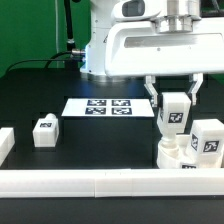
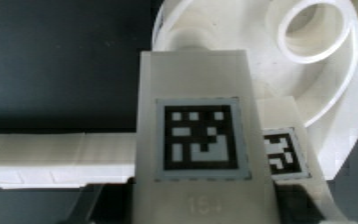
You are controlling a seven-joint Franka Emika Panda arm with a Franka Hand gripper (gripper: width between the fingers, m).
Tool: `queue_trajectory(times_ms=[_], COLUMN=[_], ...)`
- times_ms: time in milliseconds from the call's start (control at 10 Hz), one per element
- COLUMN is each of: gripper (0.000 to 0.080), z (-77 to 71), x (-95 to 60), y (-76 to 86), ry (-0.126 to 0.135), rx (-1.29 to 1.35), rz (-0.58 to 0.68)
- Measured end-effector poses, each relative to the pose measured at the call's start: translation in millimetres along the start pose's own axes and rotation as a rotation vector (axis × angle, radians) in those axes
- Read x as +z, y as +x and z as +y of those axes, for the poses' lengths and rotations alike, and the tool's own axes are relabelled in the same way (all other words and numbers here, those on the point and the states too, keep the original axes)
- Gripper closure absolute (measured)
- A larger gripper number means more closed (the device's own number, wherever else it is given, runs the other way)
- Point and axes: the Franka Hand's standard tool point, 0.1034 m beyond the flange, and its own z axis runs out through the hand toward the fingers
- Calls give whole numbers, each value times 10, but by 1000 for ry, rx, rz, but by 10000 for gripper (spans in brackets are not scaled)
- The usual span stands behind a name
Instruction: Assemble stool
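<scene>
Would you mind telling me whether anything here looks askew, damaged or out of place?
Nothing stands out: the claw holds one leg upright over the seat, another leg stands on it, and the third leg sits on the table.

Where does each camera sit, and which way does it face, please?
Exterior view: off the arm, behind the border bar, facing over the marker board toward the arm; the arm and the end effector show, shut on the held leg.
Wrist view: on the wrist, looking along the held leg onto the seat; the robot itself barely shows.
Shared: the held leg and the seat.
</scene>
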Motion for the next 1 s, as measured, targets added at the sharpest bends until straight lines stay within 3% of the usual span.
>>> queue_trajectory(times_ms=[700, 1000], gripper=[461, 461], z=[-23, -50], x=[160, 169], y=[-51, -93], ry=[-6, -23], rx=[-5, -21], rz=[-3, 70])
